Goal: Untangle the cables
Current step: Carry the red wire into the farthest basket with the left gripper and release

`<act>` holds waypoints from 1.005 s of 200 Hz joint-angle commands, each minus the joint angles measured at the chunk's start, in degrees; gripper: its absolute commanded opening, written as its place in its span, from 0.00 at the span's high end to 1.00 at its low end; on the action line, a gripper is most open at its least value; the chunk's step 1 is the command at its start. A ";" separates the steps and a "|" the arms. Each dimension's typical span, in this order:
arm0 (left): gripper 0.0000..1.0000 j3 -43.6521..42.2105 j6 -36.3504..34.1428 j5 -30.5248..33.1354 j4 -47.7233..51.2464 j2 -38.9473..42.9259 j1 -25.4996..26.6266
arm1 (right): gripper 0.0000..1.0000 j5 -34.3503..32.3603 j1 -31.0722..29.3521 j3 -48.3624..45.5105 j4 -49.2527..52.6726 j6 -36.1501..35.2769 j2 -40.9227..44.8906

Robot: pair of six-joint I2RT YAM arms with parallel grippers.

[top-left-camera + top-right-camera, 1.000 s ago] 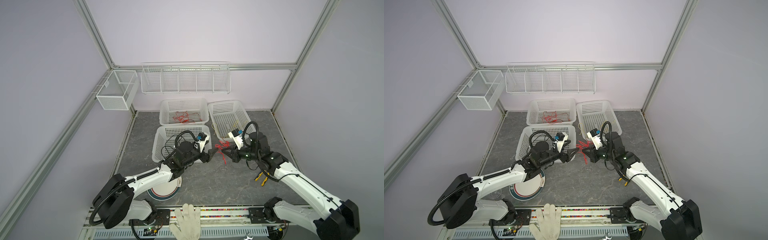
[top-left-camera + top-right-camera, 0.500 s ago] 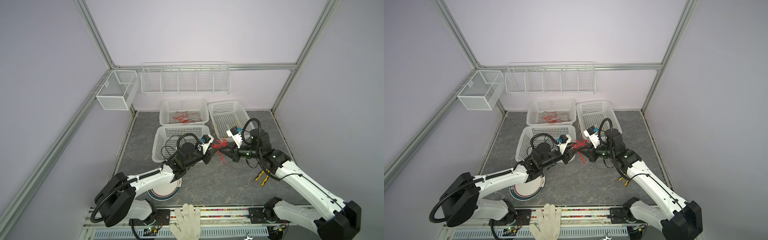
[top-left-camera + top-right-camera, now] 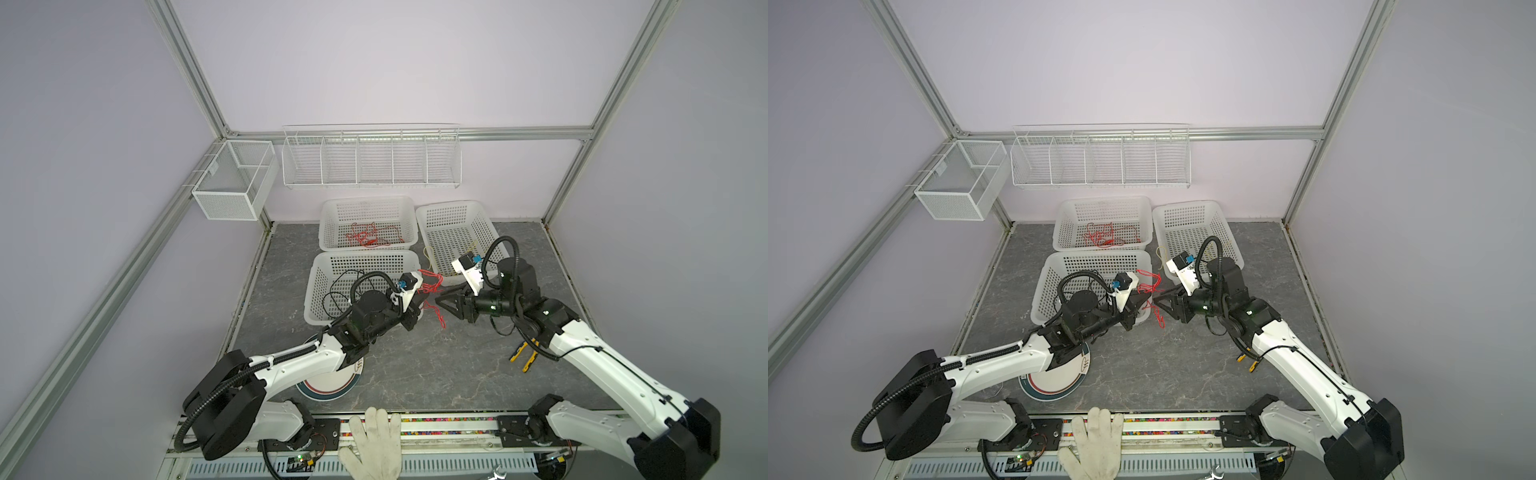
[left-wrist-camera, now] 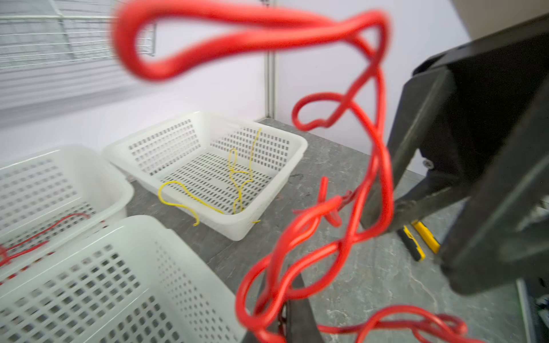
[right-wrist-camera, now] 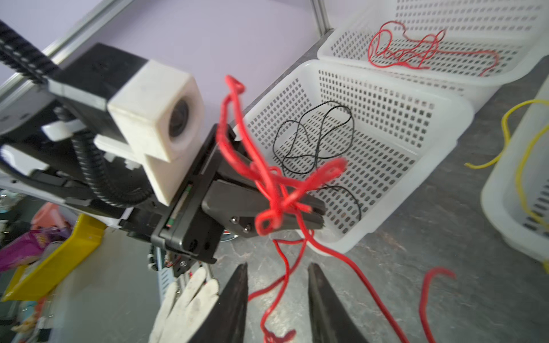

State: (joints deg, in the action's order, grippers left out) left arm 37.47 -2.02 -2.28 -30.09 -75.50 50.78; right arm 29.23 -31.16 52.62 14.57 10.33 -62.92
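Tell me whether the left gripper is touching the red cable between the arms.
Touching. In the right wrist view the left gripper has its jaws shut on the red cable, loops bunched at the tips.

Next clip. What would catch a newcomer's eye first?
A red cable tangle hangs mid-air, pinched in the shut left claw, facing the open right claw. Three white baskets hold more: a red bundle at the back, a black cable nearer, a yellow cable on the right.
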 commanded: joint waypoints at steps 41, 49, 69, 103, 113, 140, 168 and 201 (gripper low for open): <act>1.00 5.64 -0.03 23.91 7.69 0.32 -3.58 | 0.29 -18.24 -0.22 -1.58 0.00 0.01 2.00; 1.00 7.12 1.17 22.86 8.86 -0.39 -5.58 | 0.26 -18.86 -0.21 -1.88 -0.27 0.16 2.13; 1.00 10.67 3.39 21.97 8.38 -3.11 -9.85 | 0.21 -20.55 -0.26 -3.85 -1.22 0.47 2.99; 1.00 23.00 4.38 24.39 15.37 -11.68 -13.87 | 0.16 -23.45 -0.17 -5.78 -1.58 0.13 4.85; 1.00 26.08 5.23 23.65 16.86 -14.22 -14.86 | 0.16 -24.16 -0.22 -6.11 -1.35 -0.32 5.28; 1.00 33.19 6.86 22.61 18.55 -20.81 -16.62 | 0.16 -25.90 -0.18 -6.78 -0.34 -1.44 6.09; 1.00 41.57 11.37 21.29 23.56 -27.74 -18.36 | 0.15 -27.43 -0.21 -7.82 0.02 -2.41 7.18; 1.00 52.92 15.08 21.25 32.22 -36.82 -18.70 | 0.15 -28.74 -0.21 -9.83 -0.59 -3.08 8.59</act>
State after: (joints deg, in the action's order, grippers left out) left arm 83.44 8.54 19.44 -5.65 -107.48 32.29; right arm 2.46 -31.22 44.71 14.55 8.93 -55.70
